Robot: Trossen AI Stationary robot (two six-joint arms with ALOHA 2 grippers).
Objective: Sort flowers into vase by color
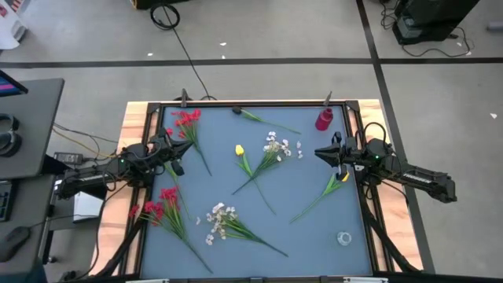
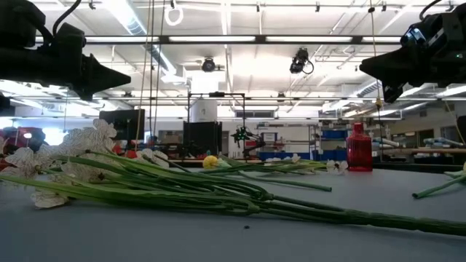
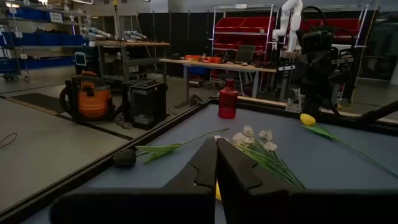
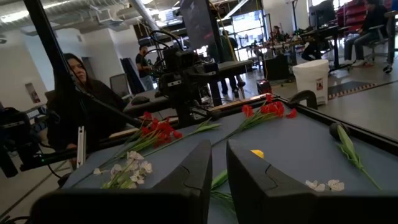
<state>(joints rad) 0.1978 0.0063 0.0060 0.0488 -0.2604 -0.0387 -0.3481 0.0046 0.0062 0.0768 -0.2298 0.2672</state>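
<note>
Flowers lie flat on the blue mat. Red clusters point(image 1: 187, 119) point(image 1: 161, 206) are on the left and white sprays point(image 1: 279, 145) point(image 1: 218, 218) near the middle. One yellow tulip point(image 1: 239, 149) is at the centre, another point(image 1: 343, 178) by the right arm. A dark-budded stem point(image 1: 240, 112) lies at the far edge. The red vase point(image 1: 324, 118) stands upright at the far right. My left gripper point(image 1: 187, 146) point(image 3: 216, 149) is shut and hovers beside the upper red cluster. My right gripper point(image 1: 318, 152) point(image 4: 219, 165) is slightly open and hovers below the vase. Both hang well above the mat in the low view point(image 2: 124, 76) point(image 2: 364, 67).
A small clear glass object point(image 1: 343, 237) lies near the near right corner. A raised dark frame point(image 1: 259, 102) borders the mat. Bare mat lies along the near edge. People sit beyond the table in the right wrist view point(image 4: 81, 81).
</note>
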